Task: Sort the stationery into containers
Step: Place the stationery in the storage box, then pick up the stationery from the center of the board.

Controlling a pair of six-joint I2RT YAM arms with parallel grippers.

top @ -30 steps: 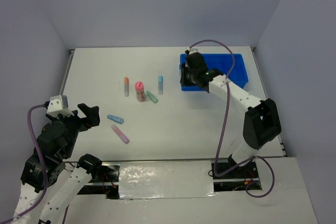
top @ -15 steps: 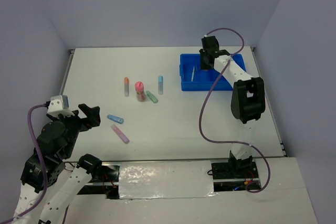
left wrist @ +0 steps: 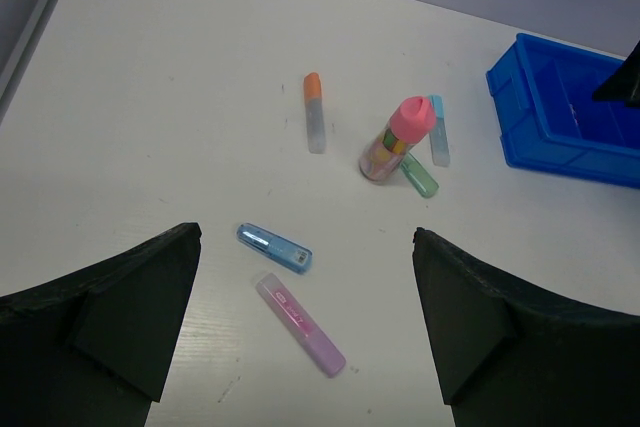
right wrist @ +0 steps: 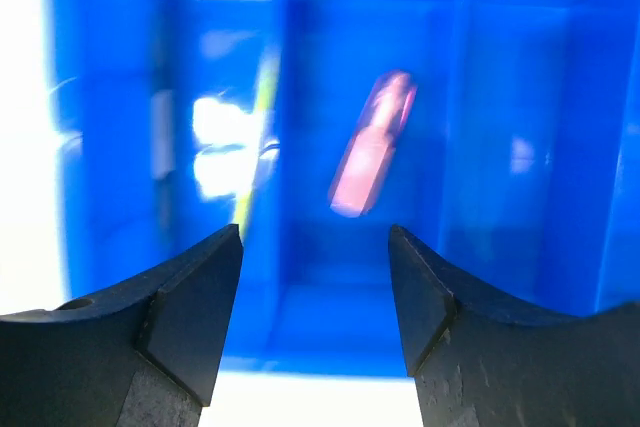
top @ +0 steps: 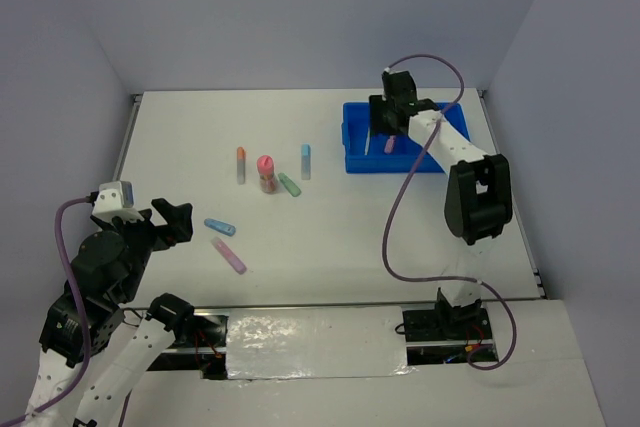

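Nearest, front left: left gripper point(left wrist: 305, 235), spread to full width, holding nothing, hovering over the table point(left wrist: 150, 67).

Just ahead of its fingertips: blue highlighter point(left wrist: 273, 247) and purple highlighter point(left wrist: 300, 324), close together but not touching, both flat. Long axes roughly parallel, running diagonally from far-left to near-right in the left wrist view. Judged the likeliest next picks, and far nearer this arm than the other. Probably calls for a wrist turn to set the jaws across a barrel, not along it.

Mid-table, roughly between the two arms:
- Orange-capped highlighter point(left wrist: 314, 112), flat, pointing almost straight away from the left gripper.
- Pink-capped tube point(left wrist: 395, 139), apparently standing upright.
- Green highlighter point(left wrist: 420, 175), at the tube's base, touching it or just beside it.
- Pale-blue highlighter point(left wrist: 438, 132), just beyond the tube.

Farthest, back right: tray point(top: 452, 147), with the right gripper point(right wrist: 315, 232) directly above its left half, fingers parted and nothing between them.

Below those fingers, inside the tray:
- Pink highlighter point(right wrist: 372, 147) in one narrow compartment, long axis roughly along it.
- Yellow stick point(right wrist: 262, 117), seemingly in the neighbouring compartment, to the left in the right wrist view.

Heavy blur there, so cannot tell whether the pink one is at rest or in mid-fall. Either way, apart from the fingers and within the tray walls.
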